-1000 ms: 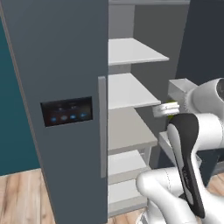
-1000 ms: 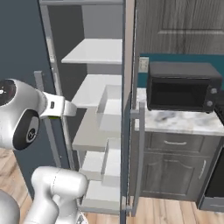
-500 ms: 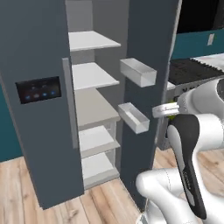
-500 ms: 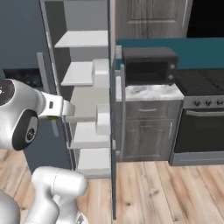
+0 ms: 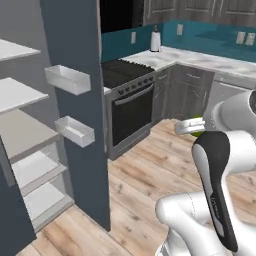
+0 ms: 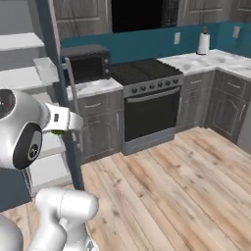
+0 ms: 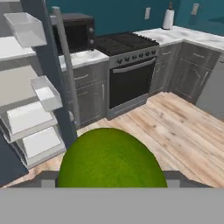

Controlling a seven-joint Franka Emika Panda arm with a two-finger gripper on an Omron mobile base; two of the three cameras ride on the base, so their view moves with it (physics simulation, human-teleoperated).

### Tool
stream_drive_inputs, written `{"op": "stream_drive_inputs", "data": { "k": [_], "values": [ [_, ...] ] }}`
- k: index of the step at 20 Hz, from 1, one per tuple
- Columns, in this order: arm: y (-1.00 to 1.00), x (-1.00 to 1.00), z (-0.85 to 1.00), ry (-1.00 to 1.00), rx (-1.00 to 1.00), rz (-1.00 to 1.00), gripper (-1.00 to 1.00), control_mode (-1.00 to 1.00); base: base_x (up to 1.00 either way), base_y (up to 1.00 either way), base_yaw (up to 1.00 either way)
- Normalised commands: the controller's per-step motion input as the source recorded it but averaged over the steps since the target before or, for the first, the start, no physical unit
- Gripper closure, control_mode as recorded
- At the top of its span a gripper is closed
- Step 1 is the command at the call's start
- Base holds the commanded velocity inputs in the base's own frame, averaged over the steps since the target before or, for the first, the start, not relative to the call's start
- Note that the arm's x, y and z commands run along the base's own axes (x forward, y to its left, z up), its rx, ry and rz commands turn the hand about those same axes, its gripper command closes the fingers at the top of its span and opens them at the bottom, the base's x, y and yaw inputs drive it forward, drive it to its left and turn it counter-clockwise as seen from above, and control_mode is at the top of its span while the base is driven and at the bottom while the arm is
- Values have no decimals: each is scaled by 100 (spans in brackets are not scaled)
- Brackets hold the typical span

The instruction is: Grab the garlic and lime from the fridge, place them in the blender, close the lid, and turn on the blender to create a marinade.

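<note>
1. While the base faced the stove side of the kitchen, the lime [image 7: 111, 158] sat large and green right at the bottom of the hand view, between the tips of the gripper [image 5: 192, 127], whose jaws stood wide around the fruit and appeared to hold it.
2. To the left stood the fridge [image 5: 75, 100], its door open, pale shelves and door bins bare.
3. Judged from this, the step in hand was carrying the lime from the fridge toward the blender; garlic was not to be made out.
4. Next, the move called for finding the blender jar, bringing the lime over its open rim, and releasing it there without knocking the jar.
</note>
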Motion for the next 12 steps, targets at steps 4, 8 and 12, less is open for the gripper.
{"op": "stream_drive_inputs", "data": {
  "k": [4, 8, 12],
  "values": [
    [0, 0, 0, 0, 0, 0, 100, 100, 2, -46, -77],
    [0, 0, 0, 0, 0, 0, 100, 100, 27, -43, -70],
    [0, 0, 0, 0, 0, 0, 100, 100, 48, -44, -63]
  ]
}}
